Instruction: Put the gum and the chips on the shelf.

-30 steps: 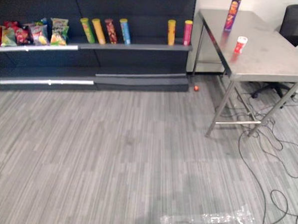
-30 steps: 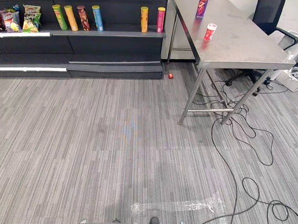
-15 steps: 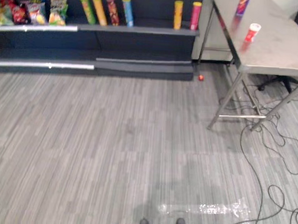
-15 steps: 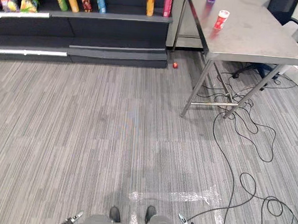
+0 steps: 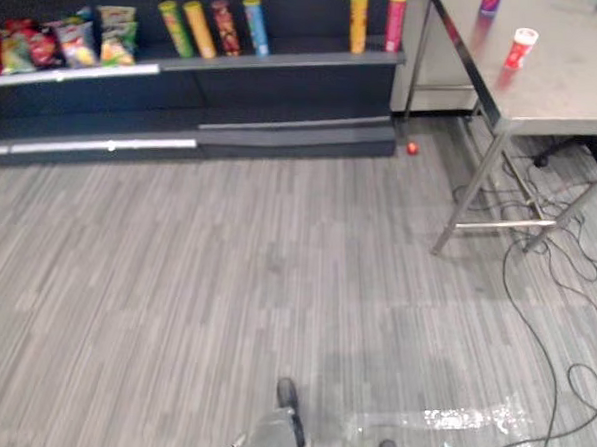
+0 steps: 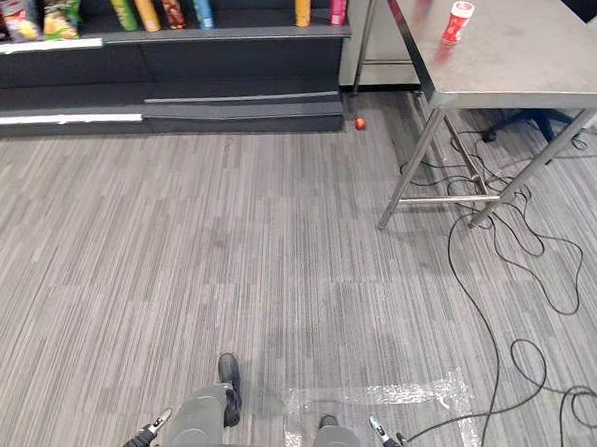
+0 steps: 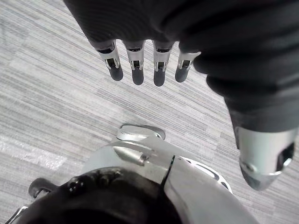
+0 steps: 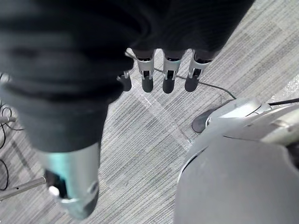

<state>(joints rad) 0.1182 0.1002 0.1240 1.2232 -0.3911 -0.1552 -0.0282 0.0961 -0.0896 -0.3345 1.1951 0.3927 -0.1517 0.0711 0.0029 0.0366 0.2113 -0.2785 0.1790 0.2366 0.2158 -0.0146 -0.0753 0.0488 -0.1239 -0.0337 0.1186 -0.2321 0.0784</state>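
The gum (image 5: pixel 521 48), a small red and white tub, stands on the steel table (image 5: pixel 575 98) at the upper right. Behind it, at the picture's top edge, is the foot of a purple chips can (image 5: pixel 489 2). The dark shelf (image 5: pixel 287 68) runs along the far wall, left of the table. My left hand (image 7: pixel 135 58) hangs over the grey floor with straight fingers and holds nothing. My right hand (image 8: pixel 169 70) hangs the same way, open and empty. Both are far from the table.
Several chip cans (image 5: pixel 214 29) and snack bags (image 5: pixel 57 46) stand on the shelf. A small red ball (image 5: pixel 412 147) lies by the shelf's right end. Cables (image 5: pixel 565 298) trail under and beside the table. A strip of clear tape (image 5: pixel 468 421) is stuck to the floor.
The whole picture has shifted as the camera moved. The gum, the chips can and the shelf goods stand where they were.
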